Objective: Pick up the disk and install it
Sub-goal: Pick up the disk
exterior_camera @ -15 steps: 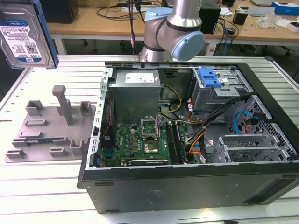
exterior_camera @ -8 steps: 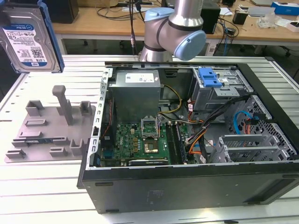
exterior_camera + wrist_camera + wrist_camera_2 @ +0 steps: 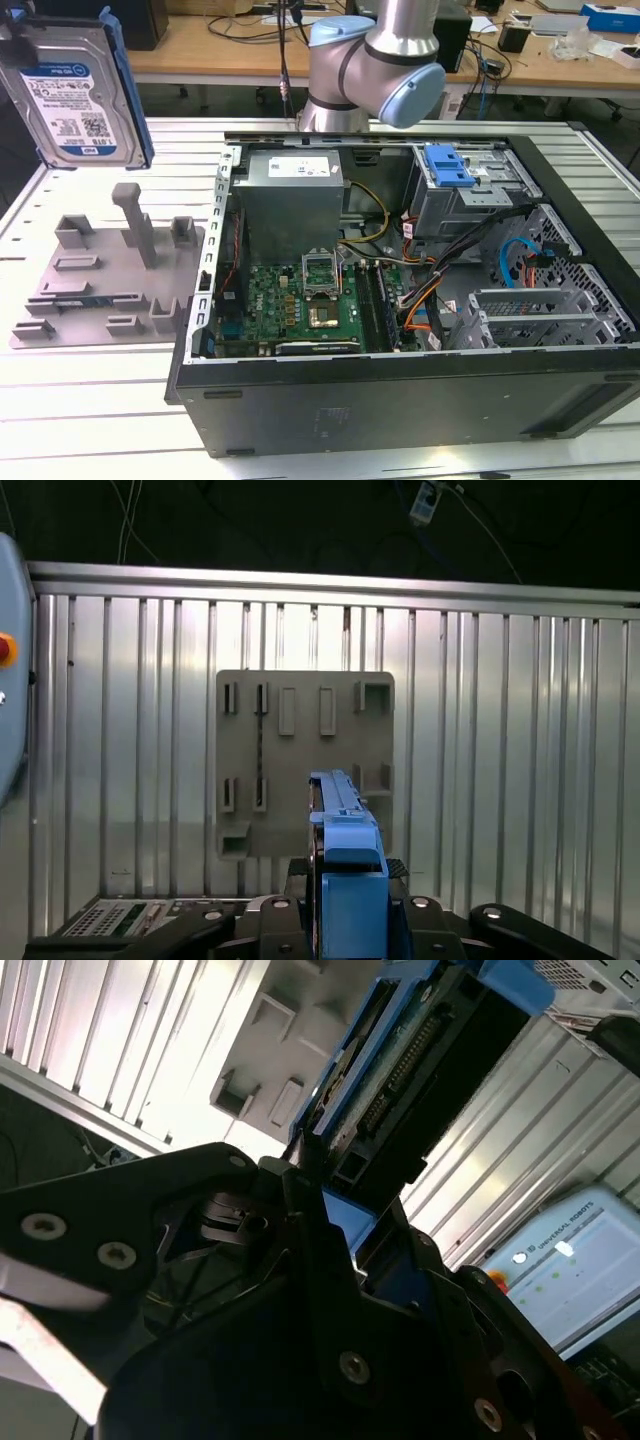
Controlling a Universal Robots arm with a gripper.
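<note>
Well clear of the slatted metal table (image 3: 80, 400), the disk (image 3: 75, 95) hangs in open air at the exterior view's upper left. It is above the grey fixture plate (image 3: 110, 285) and apart from its upright posts. Its silver face carries a white-and-blue label, and a blue carrier bracket runs along its edges. In the first wrist view the gripper (image 3: 348, 925) is closed on the disk, which is seen edge-on, with black jaws pressing the bracket from both sides. To the exterior view's right of the plate lies the open computer case (image 3: 400, 395), its raised black rim bounding the interior. Inside are the grey power supply box (image 3: 290, 190), the green motherboard (image 3: 300, 300), a blue latch panel (image 3: 447, 165) on the drive cage (image 3: 470, 205), and loose cables (image 3: 420, 285) crossing the middle. The robot arm (image 3: 380, 55) rises behind the case.
</note>
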